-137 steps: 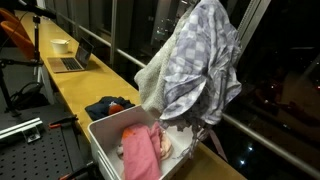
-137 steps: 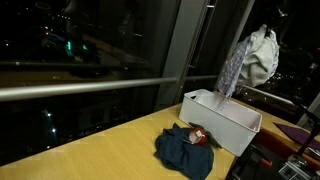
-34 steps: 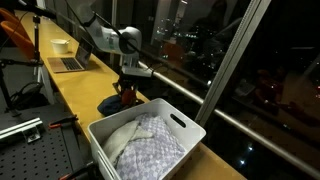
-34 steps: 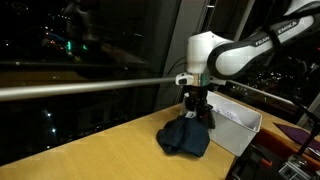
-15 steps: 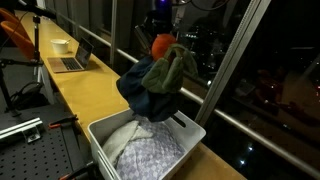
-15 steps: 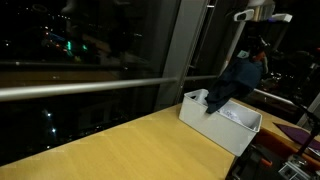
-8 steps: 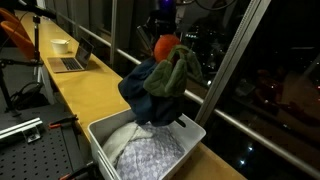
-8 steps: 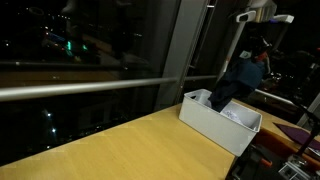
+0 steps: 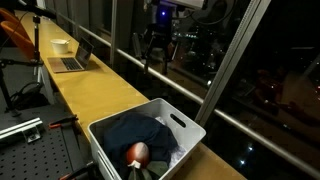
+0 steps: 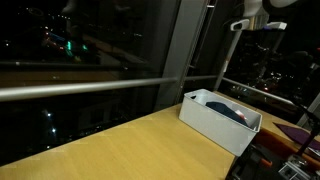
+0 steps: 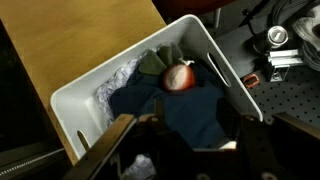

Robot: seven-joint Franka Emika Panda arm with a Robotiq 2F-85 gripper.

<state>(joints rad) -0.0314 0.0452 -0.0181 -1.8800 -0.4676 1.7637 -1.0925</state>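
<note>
Dropped from the gripper (image 9: 156, 58) since a second ago, the dark blue garment (image 11: 190, 105) now lies directly below it inside the white plastic bin (image 9: 190, 128), slumped in soft folds over a grey checked cloth (image 11: 115, 80). An orange-red rounded piece (image 11: 179, 77) sits on top, smooth against the matte fabric. The gripper hangs high and empty, jaws spread apart. This looks like the release step, just finished. Any next move starts already clear of the bin's rigid rim above the yellow wooden surface (image 9: 100, 95).
</note>
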